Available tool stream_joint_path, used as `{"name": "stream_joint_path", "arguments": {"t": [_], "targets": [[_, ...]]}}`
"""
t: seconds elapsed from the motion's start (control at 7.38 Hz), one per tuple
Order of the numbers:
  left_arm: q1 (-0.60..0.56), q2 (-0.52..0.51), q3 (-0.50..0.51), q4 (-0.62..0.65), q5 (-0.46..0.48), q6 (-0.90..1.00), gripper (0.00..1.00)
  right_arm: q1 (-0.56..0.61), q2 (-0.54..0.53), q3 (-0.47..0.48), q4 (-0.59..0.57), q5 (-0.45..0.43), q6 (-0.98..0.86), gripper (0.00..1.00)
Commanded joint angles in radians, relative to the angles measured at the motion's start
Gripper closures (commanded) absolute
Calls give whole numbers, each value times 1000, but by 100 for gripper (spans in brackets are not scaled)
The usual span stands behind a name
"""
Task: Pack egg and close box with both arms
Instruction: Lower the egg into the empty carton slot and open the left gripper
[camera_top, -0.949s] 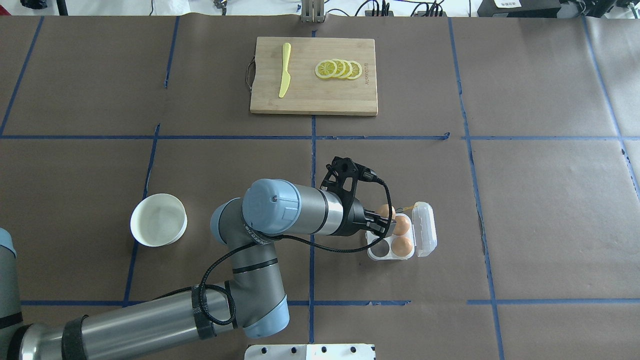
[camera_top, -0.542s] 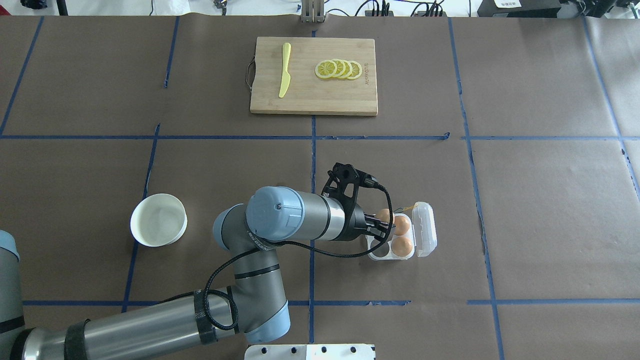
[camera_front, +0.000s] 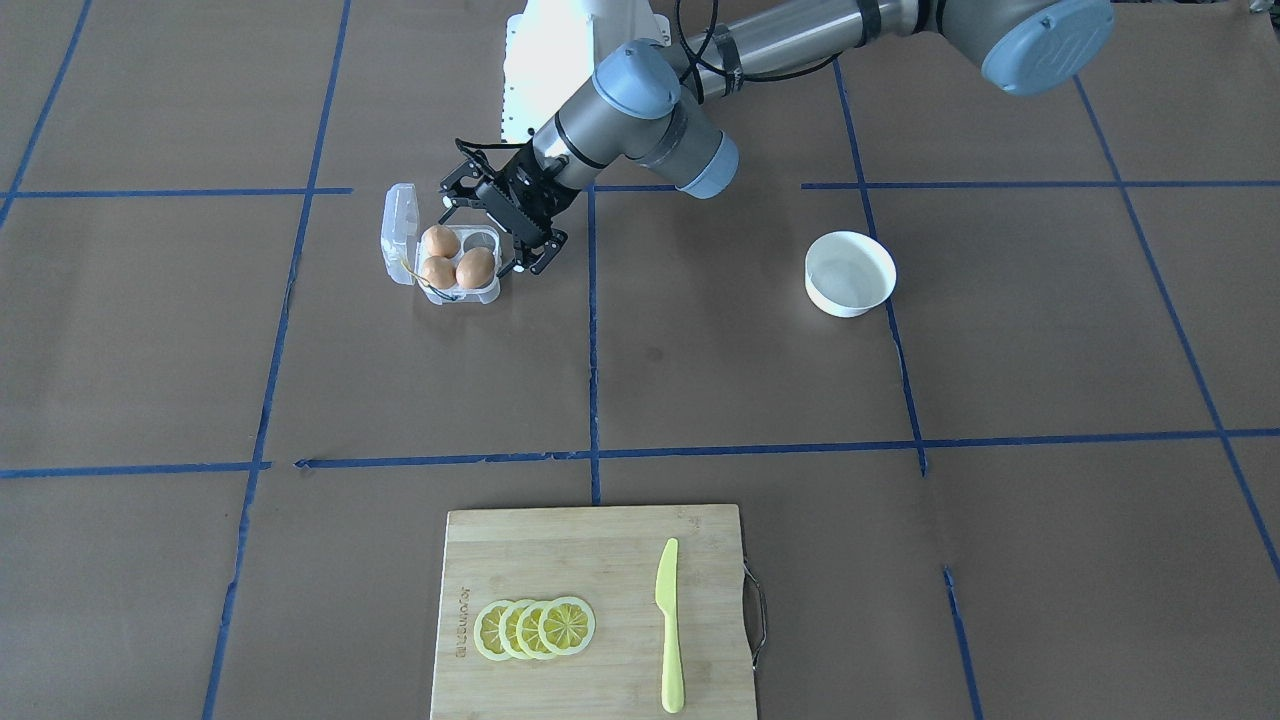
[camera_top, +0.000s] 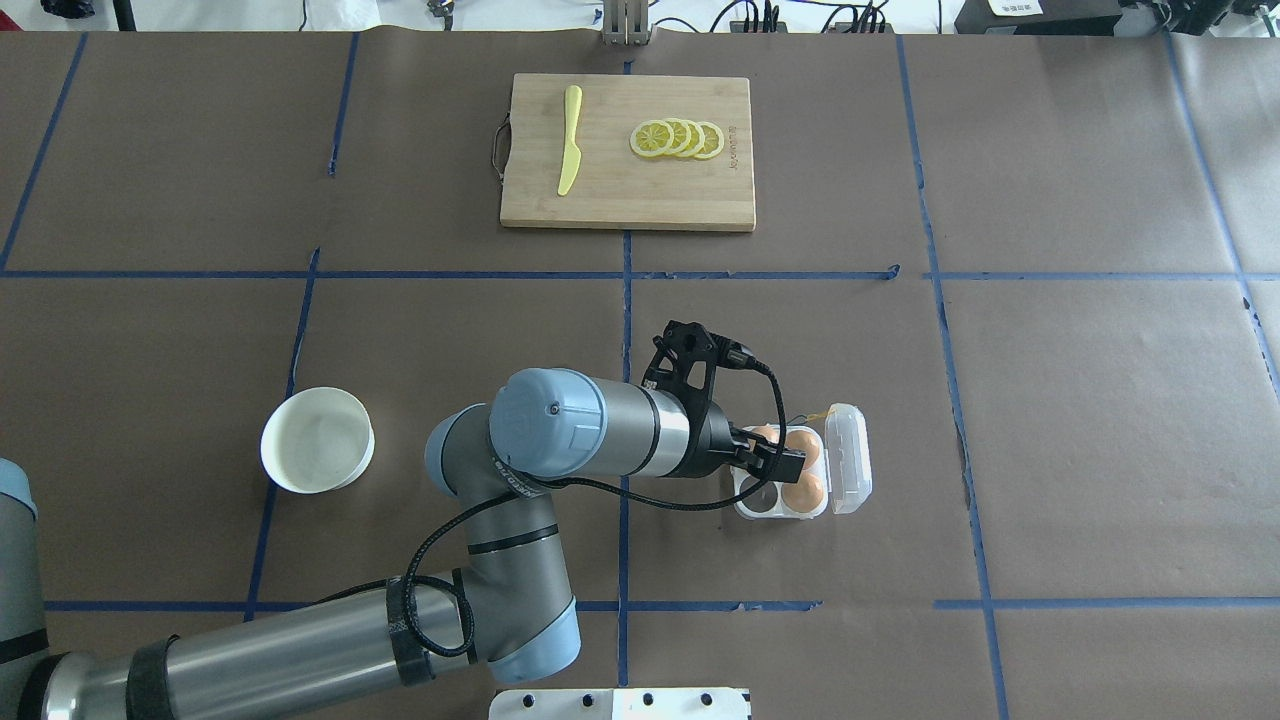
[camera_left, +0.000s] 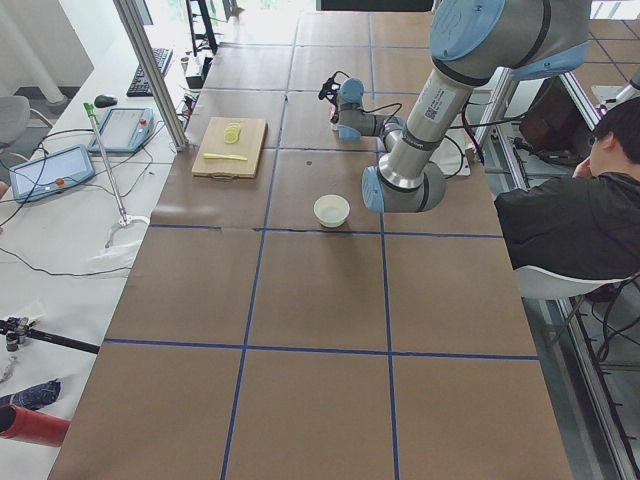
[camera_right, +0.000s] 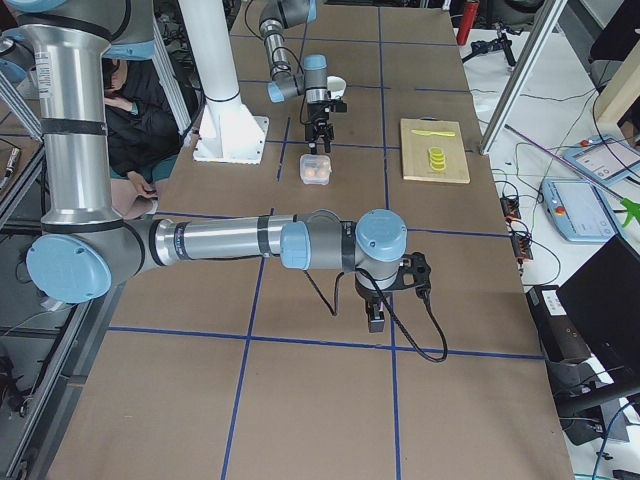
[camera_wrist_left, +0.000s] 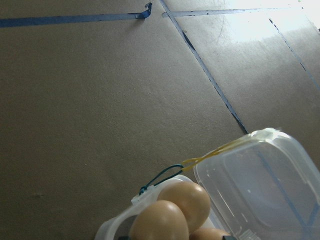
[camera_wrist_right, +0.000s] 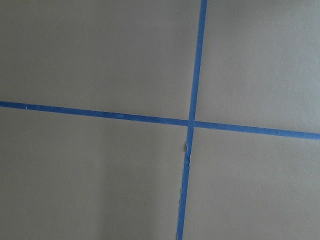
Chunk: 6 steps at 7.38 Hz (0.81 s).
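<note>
The clear box (camera_front: 458, 295) stands open with its lid (camera_front: 398, 222) folded out to the side away from the arm. Three orange-brown eggs lie in its cells; the one (camera_front: 475, 268) nearest my left gripper sits in its cell. The cell (camera_front: 482, 240) next to it is empty. My left gripper (camera_front: 492, 230) hovers over the box's arm side with its jaws spread and nothing between them. From overhead the gripper (camera_top: 783, 462) covers part of the box (camera_top: 745, 510). The left wrist view shows eggs (camera_wrist_left: 185, 200) and the lid (camera_wrist_left: 260, 185). My right gripper (camera_right: 375, 318) hangs over bare table; I cannot tell its state.
A white bowl (camera_top: 317, 440) stands to the left of my left arm. A wooden cutting board (camera_top: 700, 200) with a yellow knife (camera_top: 569, 140) and lemon slices (camera_top: 677, 138) lies at the far middle. Blue tape lines cross the brown table cover.
The left gripper has shifted slightly toward the robot's side over the box. The egg at its tips has sunk into the far cell on the arm's side and now lies free of the fingers.
</note>
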Motion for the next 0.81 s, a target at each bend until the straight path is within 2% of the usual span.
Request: {"name": "stream_joint_path", "arguments": {"t": [0.0, 0.14, 0.41, 0.68], "targets": [[-60, 12, -39, 33, -82, -17, 0, 0, 2, 9, -4, 4, 3, 0], [-111, 15, -73, 109, -163, -15, 0, -2, 4, 18, 2, 22, 62, 0], [-208, 79, -204, 269, -292, -7, 0, -94, 2, 143, 5, 19, 281, 0], [-298, 156, -387, 546, -300, 55, 0, -231, 2, 251, 11, 8, 429, 0]]}}
